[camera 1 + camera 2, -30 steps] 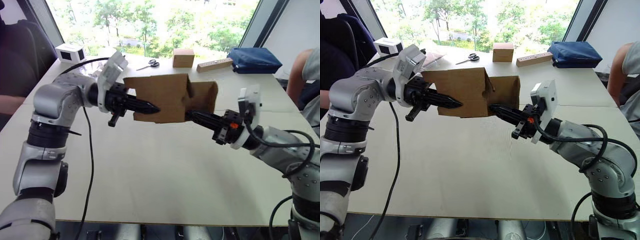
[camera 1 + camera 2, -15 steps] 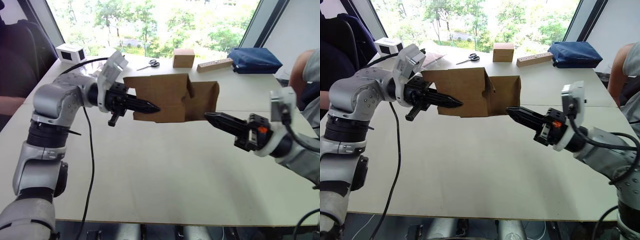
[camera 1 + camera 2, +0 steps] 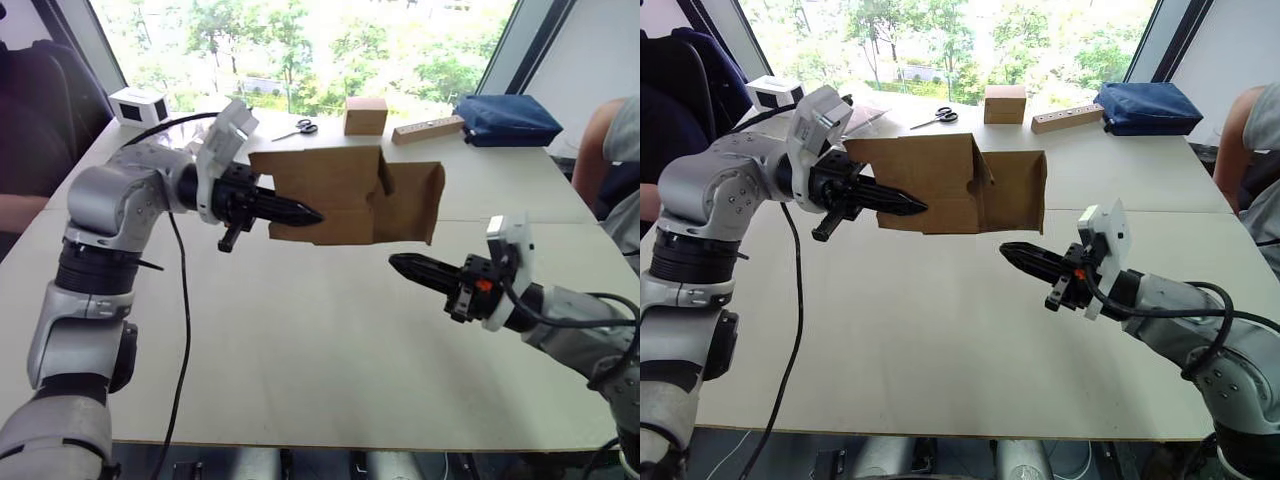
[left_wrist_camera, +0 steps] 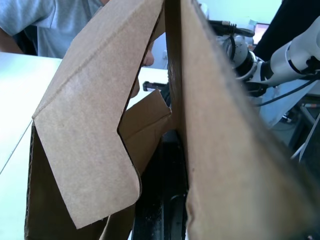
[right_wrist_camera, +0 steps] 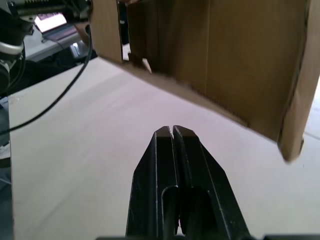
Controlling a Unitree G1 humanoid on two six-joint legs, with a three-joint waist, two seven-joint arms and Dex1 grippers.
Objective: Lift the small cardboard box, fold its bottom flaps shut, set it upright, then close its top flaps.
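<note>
Left gripper point(image 3: 305, 214) was clamped on the small cardboard box point(image 3: 330, 195), which hung above the table point(image 3: 300, 340), long axis level across the table. An open flap point(image 3: 415, 203) stuck out on its right end. Right gripper point(image 3: 398, 263) sat below that flap, apart from it, jaws together.

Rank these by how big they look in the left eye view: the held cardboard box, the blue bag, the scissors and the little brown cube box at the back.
1. The small cardboard box, though it is nearer the camera.
2. The blue bag.
3. The brown cube box.
4. The scissors.
</note>
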